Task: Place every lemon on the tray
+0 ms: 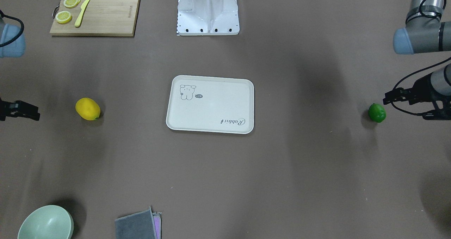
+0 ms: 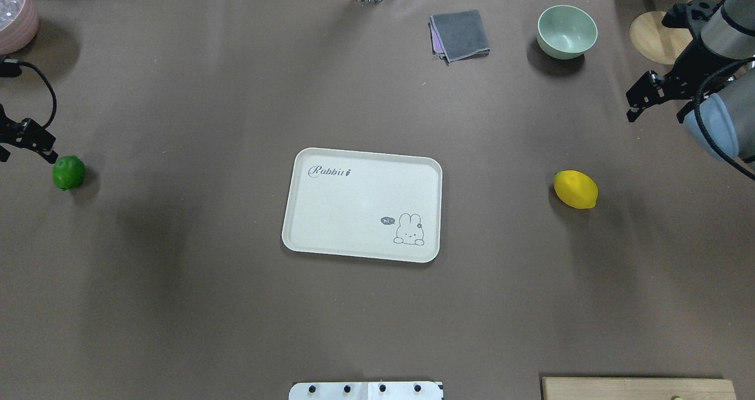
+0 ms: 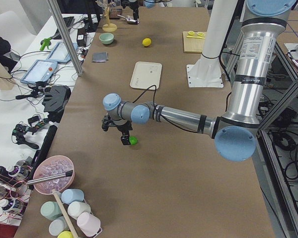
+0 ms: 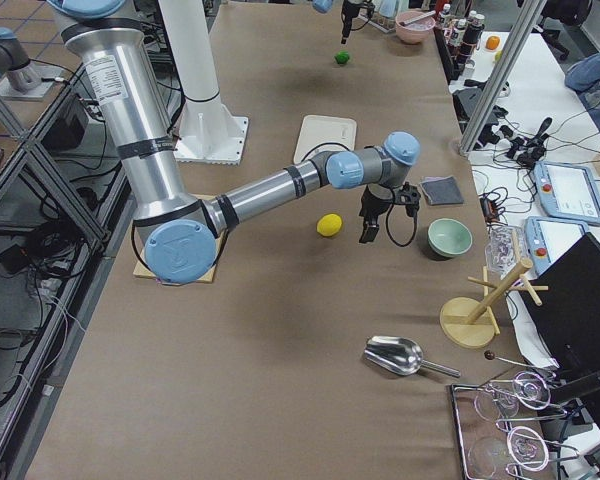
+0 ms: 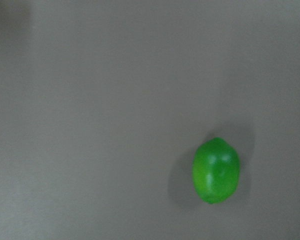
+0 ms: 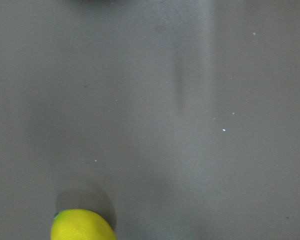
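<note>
1. At the left gripper [image 2: 50, 154]: fingers spread wide open; poised just beside the green lemon [image 2: 69, 172], apart from it.
2. At the right gripper [image 1: 35, 114]: fingers spread wide too; near the yellow lemon [image 1: 87, 109], not touching.
3. Further out: resting on the brown table [image 1: 282, 179], both fruits, well apart from the tray [image 1: 215, 108] lying between them.

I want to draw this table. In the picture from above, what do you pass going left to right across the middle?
left pincer → green lemon → tray → yellow lemon → right pincer
</note>
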`<state>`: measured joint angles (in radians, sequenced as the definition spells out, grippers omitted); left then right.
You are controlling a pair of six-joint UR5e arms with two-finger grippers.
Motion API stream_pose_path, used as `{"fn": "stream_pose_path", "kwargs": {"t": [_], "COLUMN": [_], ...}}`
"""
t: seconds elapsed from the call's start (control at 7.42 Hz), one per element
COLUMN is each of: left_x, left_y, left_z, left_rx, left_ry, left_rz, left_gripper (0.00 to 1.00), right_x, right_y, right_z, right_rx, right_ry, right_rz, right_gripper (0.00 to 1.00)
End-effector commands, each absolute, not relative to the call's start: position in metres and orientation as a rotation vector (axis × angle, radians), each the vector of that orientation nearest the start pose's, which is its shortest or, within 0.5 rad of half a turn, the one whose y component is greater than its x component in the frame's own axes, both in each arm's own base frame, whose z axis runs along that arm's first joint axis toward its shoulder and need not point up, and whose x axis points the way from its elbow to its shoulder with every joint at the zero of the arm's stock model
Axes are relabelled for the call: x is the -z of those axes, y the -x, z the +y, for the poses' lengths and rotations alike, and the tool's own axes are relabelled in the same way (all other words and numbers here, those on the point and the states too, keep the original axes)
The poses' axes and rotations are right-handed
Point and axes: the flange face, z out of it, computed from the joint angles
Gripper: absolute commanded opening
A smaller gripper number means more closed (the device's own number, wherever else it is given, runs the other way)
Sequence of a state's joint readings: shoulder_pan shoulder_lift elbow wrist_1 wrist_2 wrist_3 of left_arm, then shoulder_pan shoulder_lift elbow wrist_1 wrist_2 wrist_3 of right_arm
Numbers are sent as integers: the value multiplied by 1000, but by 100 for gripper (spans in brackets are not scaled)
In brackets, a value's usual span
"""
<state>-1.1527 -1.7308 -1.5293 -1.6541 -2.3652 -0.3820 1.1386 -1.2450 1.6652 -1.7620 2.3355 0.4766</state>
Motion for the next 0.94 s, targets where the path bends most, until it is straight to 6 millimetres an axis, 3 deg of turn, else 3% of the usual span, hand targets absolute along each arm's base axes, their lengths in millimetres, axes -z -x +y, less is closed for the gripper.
{"fn": "stream_pose_path", "kwargs": {"t": [0.0, 0.27, 0.4, 0.81], "left_x": [-602, -596, -603, -611], "left_y": [-198, -212, -220, -233], "left_z": [-547, -550, -547, -557], "left_rx": [-148, -167, -176, -180], "left_ry": [149, 148, 165, 190], "left_rz": [801, 802, 796, 788], "left_gripper": [98, 98, 98, 97], "right_x": [-427, -424, -419, -445], "right_y": [247, 285, 305, 308], "right_z": [-576, -567, -557, -551], "right_rx": [118, 188, 230, 297], "right_ry": [141, 156, 148, 132], "right_rz": [-788, -786, -793, -773], "right_gripper": [99, 99, 99, 99]}}
